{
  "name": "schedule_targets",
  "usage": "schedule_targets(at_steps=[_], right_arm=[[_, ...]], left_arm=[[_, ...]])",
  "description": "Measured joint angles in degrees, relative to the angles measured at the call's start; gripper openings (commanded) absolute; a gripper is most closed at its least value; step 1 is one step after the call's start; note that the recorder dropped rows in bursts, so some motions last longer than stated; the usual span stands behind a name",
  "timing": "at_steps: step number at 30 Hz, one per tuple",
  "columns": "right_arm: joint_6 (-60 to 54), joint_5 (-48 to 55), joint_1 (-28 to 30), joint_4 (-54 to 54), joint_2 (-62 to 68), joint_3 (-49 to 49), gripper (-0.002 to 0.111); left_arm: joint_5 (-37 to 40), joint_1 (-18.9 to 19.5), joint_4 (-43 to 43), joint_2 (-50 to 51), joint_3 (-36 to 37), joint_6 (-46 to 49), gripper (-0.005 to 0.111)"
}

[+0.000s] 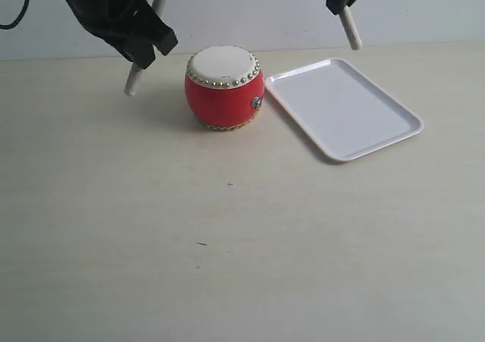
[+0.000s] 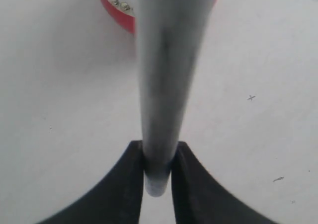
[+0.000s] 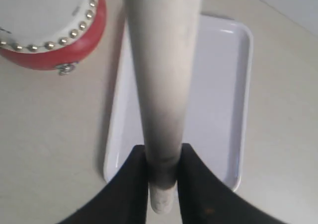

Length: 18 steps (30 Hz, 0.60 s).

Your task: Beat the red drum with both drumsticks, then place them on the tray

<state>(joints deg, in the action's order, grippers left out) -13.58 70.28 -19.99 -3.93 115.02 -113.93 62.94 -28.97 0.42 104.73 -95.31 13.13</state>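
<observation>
The red drum (image 1: 224, 89) with its cream skin and gold studs stands on the table at centre back, and its edge shows in both wrist views (image 2: 115, 11) (image 3: 49, 25). To its right lies the white tray (image 1: 345, 108), with nothing on it. My left gripper (image 1: 142, 52) hangs left of the drum, shut on a pale drumstick (image 1: 134, 80) whose end points down beside the drum. High over the tray's far edge, my right gripper (image 1: 341, 1) is shut on the other drumstick (image 1: 350, 29). Each stick (image 2: 166, 85) (image 3: 161, 85) is clamped between the fingers (image 2: 158, 169) (image 3: 163, 179).
The pale tabletop (image 1: 227, 243) stretches toward the front with only small marks on it. A light wall runs behind the drum and tray.
</observation>
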Motion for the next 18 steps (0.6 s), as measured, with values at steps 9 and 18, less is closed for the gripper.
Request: schedule_targets(at_steps=[9,18], right_arm=[[-2.7,0.0,5.9,0.9,6.5,0.0,0.0],[-4.7,0.0,7.5,0.4,15.2,0.0,0.0]], left_arm=[[-13.5,0.0,-5.5,-3.3,13.4,3.6,0.0],[-19.3,0.0,-16.4,-4.0,20.4,15.7,0.0]])
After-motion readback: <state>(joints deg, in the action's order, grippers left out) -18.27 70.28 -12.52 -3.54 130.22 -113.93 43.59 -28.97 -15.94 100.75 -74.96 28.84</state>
